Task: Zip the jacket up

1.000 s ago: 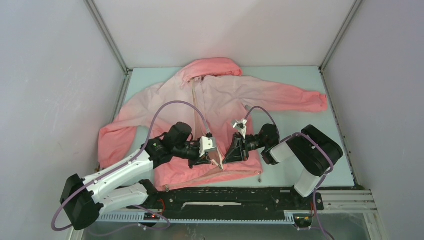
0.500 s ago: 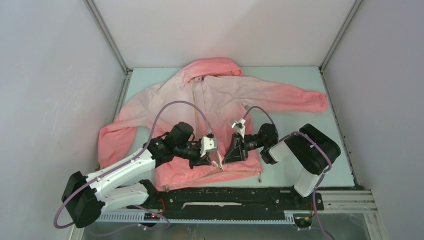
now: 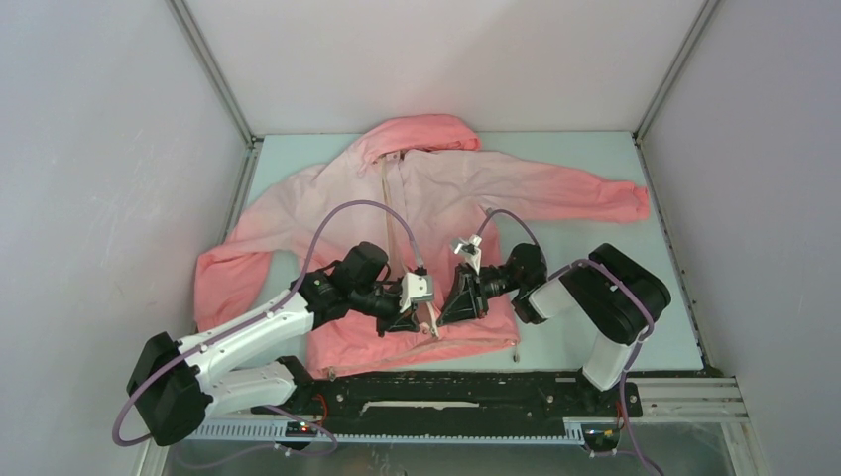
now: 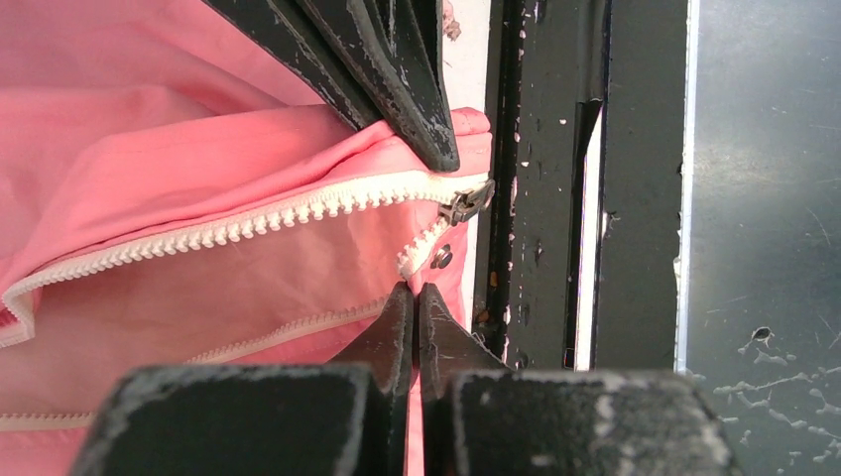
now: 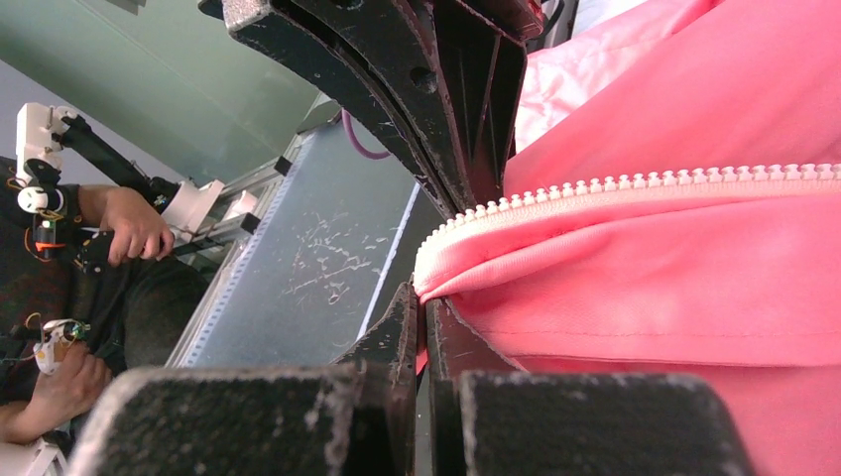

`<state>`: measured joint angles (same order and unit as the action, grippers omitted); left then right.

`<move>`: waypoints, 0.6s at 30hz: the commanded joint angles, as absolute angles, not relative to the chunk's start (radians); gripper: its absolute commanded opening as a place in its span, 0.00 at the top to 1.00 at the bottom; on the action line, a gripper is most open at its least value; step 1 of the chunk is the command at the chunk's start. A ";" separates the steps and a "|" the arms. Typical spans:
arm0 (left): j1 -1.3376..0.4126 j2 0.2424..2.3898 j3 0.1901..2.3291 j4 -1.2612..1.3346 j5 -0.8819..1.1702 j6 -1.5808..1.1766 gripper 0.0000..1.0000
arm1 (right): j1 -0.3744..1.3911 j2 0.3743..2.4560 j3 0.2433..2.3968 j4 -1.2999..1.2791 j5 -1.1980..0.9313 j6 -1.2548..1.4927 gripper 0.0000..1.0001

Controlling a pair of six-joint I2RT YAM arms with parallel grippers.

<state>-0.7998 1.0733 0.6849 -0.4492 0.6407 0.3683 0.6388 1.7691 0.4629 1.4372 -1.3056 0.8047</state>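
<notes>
The pink jacket [image 3: 436, 188] lies flat on the table, hood at the far side, coral hem near the arms. Its whitish zipper [image 4: 248, 223] stands apart at the hem, and the metal slider [image 4: 466, 203] shows at the bottom end. My left gripper [image 3: 421, 322] is shut on the hem fabric just below the slider [image 4: 417, 297]. My right gripper [image 3: 448, 309] is shut on the opposite hem edge [image 5: 421, 297], under the zipper teeth [image 5: 635, 186]. The two grippers meet tip to tip over the hem's middle.
A black rail [image 3: 466, 392] runs along the table's near edge, just below the hem. White walls [image 3: 89, 178] enclose the left, right and back. A person's hands [image 5: 129, 223] show beyond the table in the right wrist view.
Both grippers have hardly moved at the hem, still holding the fabric. The jacket itself has hardly moved.
</notes>
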 commanded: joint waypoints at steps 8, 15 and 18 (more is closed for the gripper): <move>-0.808 1.065 0.742 -0.460 0.717 0.390 1.00 | 0.652 1.812 0.553 1.417 -1.252 0.769 1.00; -0.815 1.059 0.742 -0.461 0.728 0.392 1.00 | 0.680 1.832 0.613 1.314 -1.239 0.705 1.00; -0.817 1.054 0.741 -0.461 0.728 0.392 1.00 | 0.682 1.844 0.625 1.305 -1.233 0.701 1.00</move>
